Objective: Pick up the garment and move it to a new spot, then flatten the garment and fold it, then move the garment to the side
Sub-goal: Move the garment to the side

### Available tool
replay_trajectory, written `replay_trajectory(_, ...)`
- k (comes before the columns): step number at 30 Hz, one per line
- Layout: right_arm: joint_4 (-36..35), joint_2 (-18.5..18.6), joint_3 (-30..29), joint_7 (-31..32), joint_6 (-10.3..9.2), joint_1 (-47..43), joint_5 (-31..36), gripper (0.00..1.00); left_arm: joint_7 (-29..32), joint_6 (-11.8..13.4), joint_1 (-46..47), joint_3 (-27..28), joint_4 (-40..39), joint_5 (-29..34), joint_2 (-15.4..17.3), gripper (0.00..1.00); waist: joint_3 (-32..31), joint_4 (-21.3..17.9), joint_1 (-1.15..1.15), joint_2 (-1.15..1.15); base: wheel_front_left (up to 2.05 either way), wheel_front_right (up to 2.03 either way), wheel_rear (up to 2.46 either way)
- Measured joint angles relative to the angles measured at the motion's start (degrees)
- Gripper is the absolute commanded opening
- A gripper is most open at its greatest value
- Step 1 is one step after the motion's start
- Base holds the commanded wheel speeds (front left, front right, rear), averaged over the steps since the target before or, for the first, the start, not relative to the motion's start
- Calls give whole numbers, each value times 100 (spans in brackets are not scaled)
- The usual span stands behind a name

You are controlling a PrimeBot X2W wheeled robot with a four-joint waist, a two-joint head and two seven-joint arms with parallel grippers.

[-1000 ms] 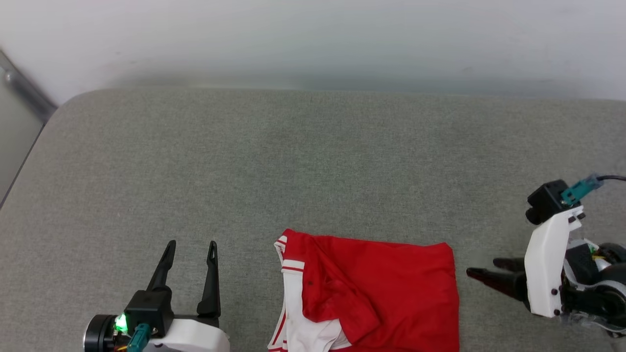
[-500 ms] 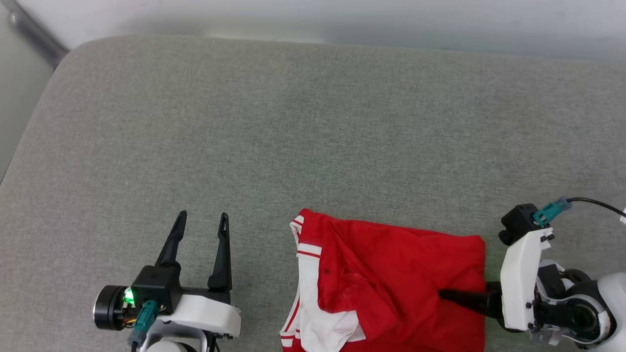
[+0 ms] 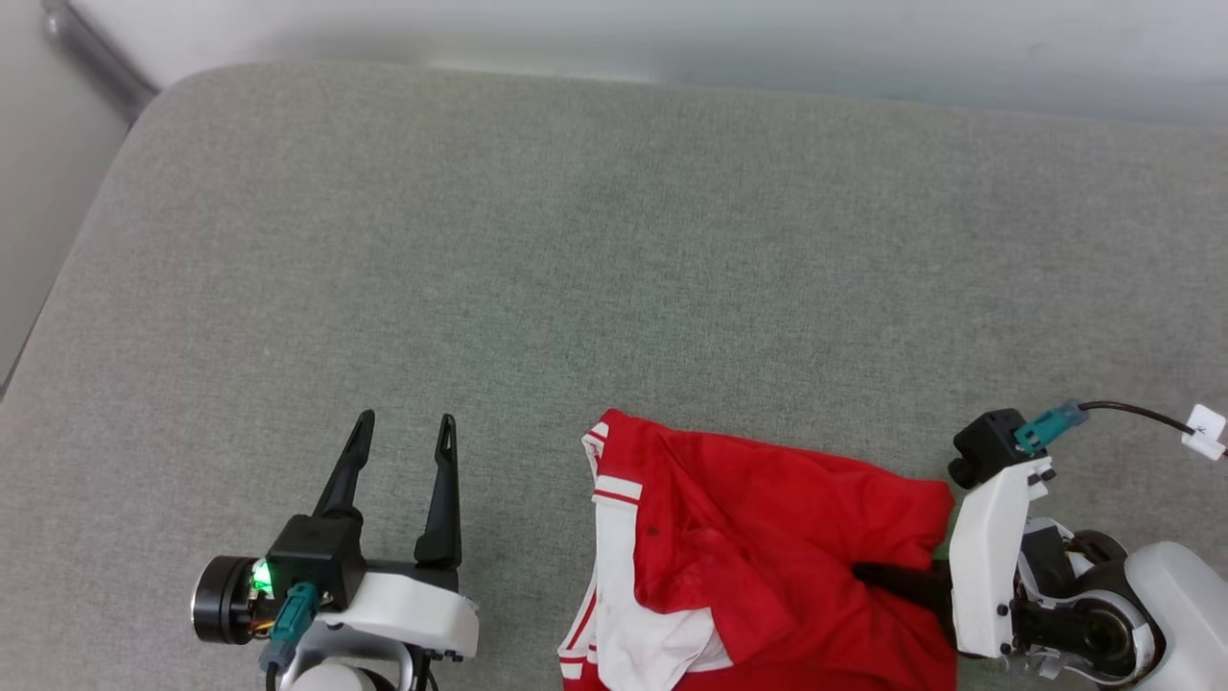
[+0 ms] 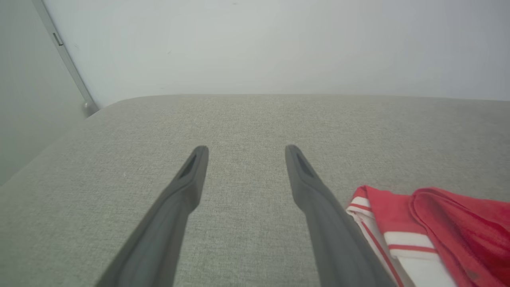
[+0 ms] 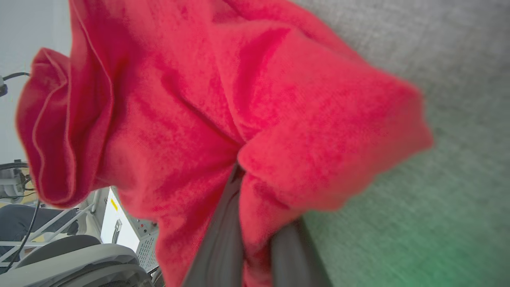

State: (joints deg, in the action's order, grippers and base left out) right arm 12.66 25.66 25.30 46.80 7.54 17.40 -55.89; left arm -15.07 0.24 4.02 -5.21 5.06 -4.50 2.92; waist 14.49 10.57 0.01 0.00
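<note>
The garment [image 3: 767, 537], red with white sleeve cloth and red-white trim at its left end, lies folded near the front edge of the grey padded surface [image 3: 576, 240]. My right gripper [image 3: 868, 576] reaches in from the right and is shut on the garment's right side, with red cloth bunched over its fingers. In the right wrist view the garment [image 5: 239, 99] lies in folds around the right gripper [image 5: 239, 171], on the surface. My left gripper [image 3: 406, 419] stands open to the left of the garment, apart from it. The left wrist view has the left gripper [image 4: 246, 148] open and the garment [image 4: 438, 223] to its right.
The grey padded surface runs far back to a pale wall [image 3: 672, 29], with bare room behind and left of the garment. A metal rail [image 3: 91, 53] slants past the back left corner. Robot base parts and cables [image 5: 48, 239] appear beside the cloth in the right wrist view.
The camera has shifted. My right gripper slid left from beside the garment onto its right side and shut on the cloth, which now bunches up there. The left gripper stays open.
</note>
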Motion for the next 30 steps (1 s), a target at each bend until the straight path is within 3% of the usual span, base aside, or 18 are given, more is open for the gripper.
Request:
replay_trajectory(8,-530,431,344,-293,-4,354,-175,0,0,29,-292,75,42,-27,0,100,-441,-201,0,0,0,0,0)
replay_trajectory(18,-1445,1539,619,-90,-4,861,75,0,0,79,-513,183,-74,-83,0,100,-704,-1024,-1,0,0,0,0)
replay_trajectory(24,-1491,1987,514,-147,-4,1166,344,0,0,64,-482,298,-223,-49,-3,100,-542,-1561,-1,0,0,0,0)
replay_trajectory(30,-1091,2341,281,-410,-3,1565,835,0,0,-78,-229,392,-368,97,8,100,-38,-1865,-1,0,0,0,0)
